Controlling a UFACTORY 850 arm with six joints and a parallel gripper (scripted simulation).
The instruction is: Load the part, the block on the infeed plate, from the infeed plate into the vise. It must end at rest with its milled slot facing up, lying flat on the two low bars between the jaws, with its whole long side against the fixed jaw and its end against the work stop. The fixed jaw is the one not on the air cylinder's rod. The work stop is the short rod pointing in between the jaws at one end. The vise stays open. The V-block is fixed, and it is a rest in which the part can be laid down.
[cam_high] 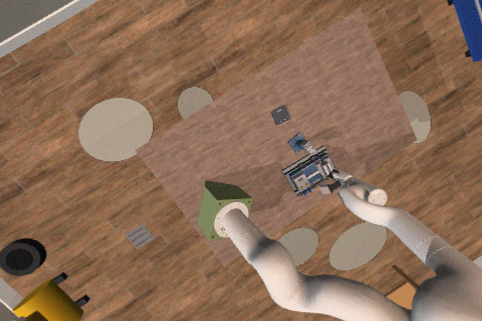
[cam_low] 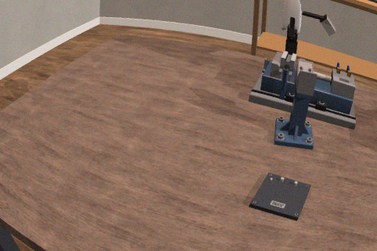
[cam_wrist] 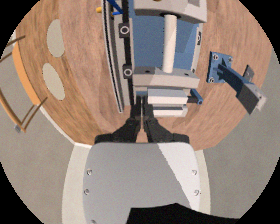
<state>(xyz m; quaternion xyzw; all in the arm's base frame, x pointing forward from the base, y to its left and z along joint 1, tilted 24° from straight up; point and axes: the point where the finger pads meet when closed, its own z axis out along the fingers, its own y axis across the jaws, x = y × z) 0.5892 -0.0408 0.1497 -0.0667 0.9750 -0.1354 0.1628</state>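
Note:
The dark infeed plate (cam_low: 280, 195) lies bare on the table and also shows in the overhead view (cam_high: 280, 115). The vise (cam_low: 303, 91) stands at the far right, with its air cylinder (cam_low: 343, 82) at one end. The part (cam_low: 288, 62), a pale grey block, sits between the jaws at the end away from the cylinder. It seems to have a notch on top. My gripper (cam_low: 291, 45) is shut and holds nothing. It points straight down with its tips at the part's top. In the wrist view the fingertips (cam_wrist: 144, 106) meet at the part's edge (cam_wrist: 168, 100). I cannot tell how the part sits against the fixed jaw.
A blue post on a bolted foot (cam_low: 294, 126) stands just in front of the vise and carries a tilted grey block (cam_high: 308, 149). A wooden shelf unit (cam_low: 313, 19) stands behind the vise. The green robot base (cam_high: 222, 209) is at the table's near side.

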